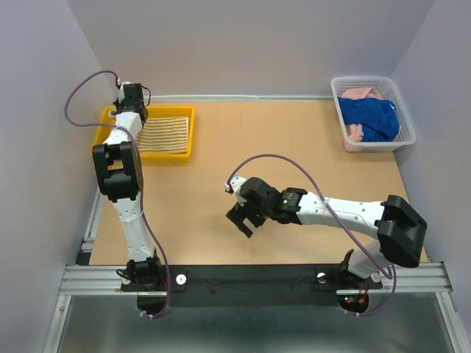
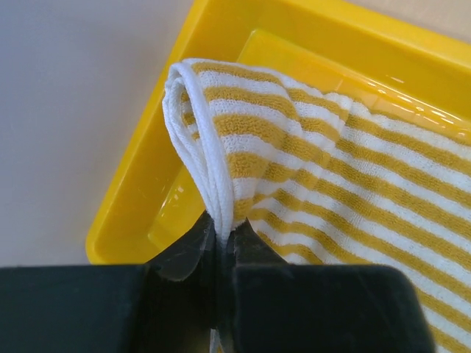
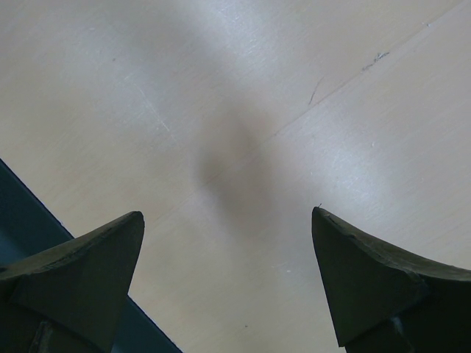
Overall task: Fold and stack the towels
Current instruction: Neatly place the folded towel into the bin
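The yellow-and-cream striped towel [image 1: 163, 134] lies folded in the yellow tray [image 1: 185, 153] at the back left. My left gripper [image 1: 131, 103] is at the tray's left end, shut on the towel's folded white edge [image 2: 213, 187], which stands up in a loop above the tray floor. The royal blue towel [image 1: 372, 118] and the pale pink towel [image 1: 358, 94] lie bunched in the white basket [image 1: 406, 121] at the back right. My right gripper [image 1: 241, 220] is open and empty, low over bare table near the middle; its fingertips [image 3: 121, 243] are wide apart.
The yellow tray's rim [image 2: 136, 191] rises beside the held corner. The black rail [image 1: 257, 276] along the table's near edge holds both arm bases. Purple cables loop above each arm.
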Action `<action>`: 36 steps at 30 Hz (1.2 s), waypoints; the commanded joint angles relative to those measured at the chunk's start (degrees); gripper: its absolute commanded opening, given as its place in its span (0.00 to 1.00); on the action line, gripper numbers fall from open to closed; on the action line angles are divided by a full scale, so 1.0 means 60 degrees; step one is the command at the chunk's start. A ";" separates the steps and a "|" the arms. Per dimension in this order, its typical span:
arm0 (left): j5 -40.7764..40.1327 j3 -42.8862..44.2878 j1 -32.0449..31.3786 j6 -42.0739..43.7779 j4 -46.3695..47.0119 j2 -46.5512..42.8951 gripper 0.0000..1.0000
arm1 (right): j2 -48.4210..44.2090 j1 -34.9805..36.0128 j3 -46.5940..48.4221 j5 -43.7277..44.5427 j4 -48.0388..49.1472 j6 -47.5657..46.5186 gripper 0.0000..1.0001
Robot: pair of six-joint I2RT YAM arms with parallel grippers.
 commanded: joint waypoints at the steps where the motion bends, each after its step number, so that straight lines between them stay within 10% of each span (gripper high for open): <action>1: -0.0552 0.0412 0.0128 -0.0068 0.0268 -0.0016 0.21 | 0.0140 -0.0043 0.0612 0.0047 0.0003 -0.0122 1.00; 12: -0.2354 0.0939 0.0202 0.0533 0.0664 -0.0031 0.76 | 0.0271 -0.0043 0.0685 0.0017 -0.0012 -0.0137 1.00; 36: 0.2083 -0.0833 -0.1526 -0.1474 0.0899 -0.0340 0.59 | 0.0111 -0.0043 0.0466 0.0252 -0.0012 0.0010 1.00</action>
